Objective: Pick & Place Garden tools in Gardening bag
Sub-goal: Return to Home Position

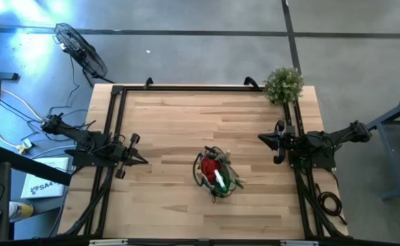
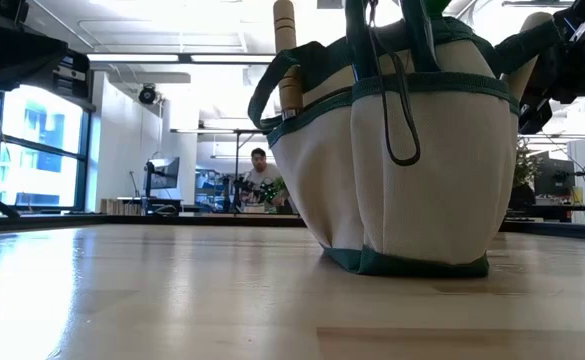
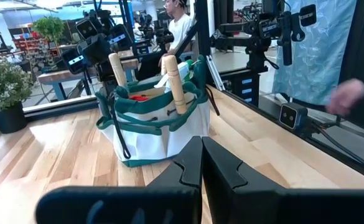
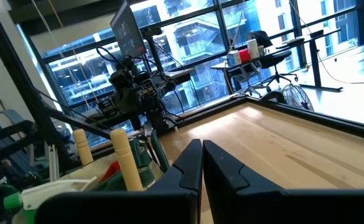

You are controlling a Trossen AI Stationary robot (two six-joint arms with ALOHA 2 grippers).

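The gardening bag (image 1: 216, 173), pale fabric with dark green trim, stands on its base near the table's front middle; it also shows in the low view (image 2: 412, 150) and the left wrist view (image 3: 154, 118). Three pale wooden tool handles (image 3: 174, 84) stick up out of its pockets, and a red piece (image 1: 211, 166) and the green-and-white spray bottle (image 1: 220, 180) sit inside. My left gripper (image 1: 142, 161) is shut and empty at the table's left side. My right gripper (image 1: 260, 139) is shut and empty at the right side.
A bushy green plant (image 1: 283, 85) in a dark pot stands at the far right corner. A black frame (image 1: 186, 89) runs along the table's edges. People show in the room beyond, one blurred hand (image 3: 350, 96) at the table's near side. Bare wood lies around the bag.
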